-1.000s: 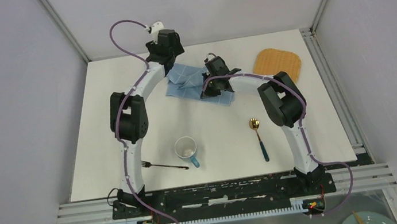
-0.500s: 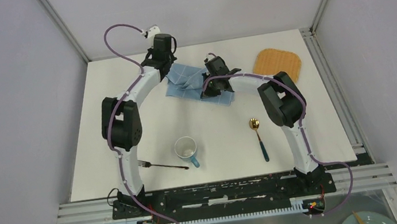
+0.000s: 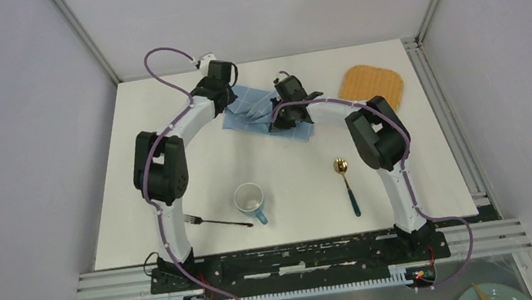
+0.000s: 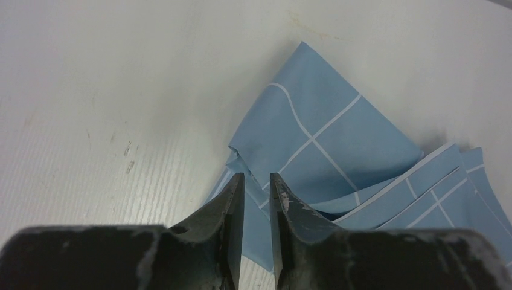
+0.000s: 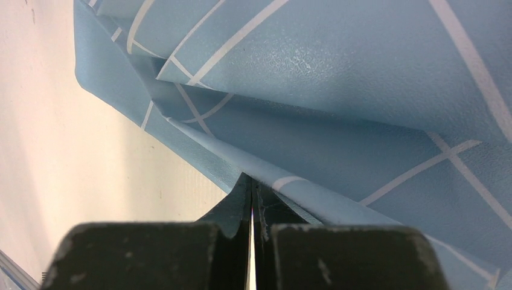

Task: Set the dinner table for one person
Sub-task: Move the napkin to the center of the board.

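Table (image 3: 288, 164): white, filling the floor of the booth between grey side panels, with the arm bases along its near edge.
Cloth (image 3: 251, 107): blue checked and crumpled in folds at the far middle of the table, its far-left corner close to the far edge.
Left end effector (image 4: 253, 179): tips parted by a narrow slit, well above the table at the cloth's folded left edge. It does not pinch the cloth.
Right end effector (image 5: 251, 181): jaws pressed together on a fold at the cloth's near right side, and the cloth rises away from the tips.
Wooden board (image 3: 371, 86): in the far right corner, near both edges and apart from the cloth.
Mug (image 3: 249, 198): upright, near middle-left, teal handle toward the near edge.
Fork (image 3: 218, 221): flat, close to the near edge, handle end just beside the mug's handle, tines beside the left arm.
Spoon (image 3: 346, 184): flat, right of the mug and well apart from it, bowl pointing far, beside the right arm.
Open room: a bare band between cloth and mug, a bare strip along the left edge, and a bare patch at near right beyond the right arm.
Hidden: parts of the cloth lie under the two wrists in the top view. Cloth fills much of the right wrist view, so only part of its outline shows there.
Cut off: a teal plate (image 3: 499, 294) lies off the table past its near right corner, clipped by the frame. What lies on it is too small to tell.
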Robot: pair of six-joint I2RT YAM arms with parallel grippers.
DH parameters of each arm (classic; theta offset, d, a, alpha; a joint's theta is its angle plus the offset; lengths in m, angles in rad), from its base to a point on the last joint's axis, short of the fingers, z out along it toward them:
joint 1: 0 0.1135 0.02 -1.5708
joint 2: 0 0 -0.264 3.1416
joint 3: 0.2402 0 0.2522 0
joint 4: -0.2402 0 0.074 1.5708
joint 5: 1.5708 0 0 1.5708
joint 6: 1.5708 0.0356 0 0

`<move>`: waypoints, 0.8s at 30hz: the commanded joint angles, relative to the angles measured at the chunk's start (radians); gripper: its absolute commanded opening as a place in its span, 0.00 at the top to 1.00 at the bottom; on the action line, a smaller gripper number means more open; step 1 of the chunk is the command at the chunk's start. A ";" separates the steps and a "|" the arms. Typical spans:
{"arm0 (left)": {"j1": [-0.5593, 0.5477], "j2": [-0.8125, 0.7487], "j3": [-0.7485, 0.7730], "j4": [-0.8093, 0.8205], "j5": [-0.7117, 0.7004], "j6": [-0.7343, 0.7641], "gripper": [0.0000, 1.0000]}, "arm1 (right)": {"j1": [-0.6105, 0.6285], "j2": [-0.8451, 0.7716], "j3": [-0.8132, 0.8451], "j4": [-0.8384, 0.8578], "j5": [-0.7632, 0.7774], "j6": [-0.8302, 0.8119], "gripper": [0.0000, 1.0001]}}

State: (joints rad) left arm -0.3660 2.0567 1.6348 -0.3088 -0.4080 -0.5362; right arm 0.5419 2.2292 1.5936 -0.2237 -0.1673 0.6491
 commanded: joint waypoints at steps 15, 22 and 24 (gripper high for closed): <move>0.003 0.071 0.029 -0.054 0.003 -0.056 0.44 | 0.023 0.003 -0.045 -0.149 0.005 -0.029 1.00; 0.004 0.122 0.063 -0.057 -0.016 -0.048 0.43 | 0.022 0.003 -0.049 -0.147 0.003 -0.029 1.00; 0.005 0.134 0.071 -0.056 -0.024 -0.047 0.43 | 0.022 0.002 -0.049 -0.149 0.004 -0.029 1.00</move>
State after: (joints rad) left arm -0.3660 2.1727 1.6482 -0.3737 -0.4088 -0.5533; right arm 0.5434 2.2265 1.5898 -0.2214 -0.1638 0.6491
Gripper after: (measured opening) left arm 0.565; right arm 0.004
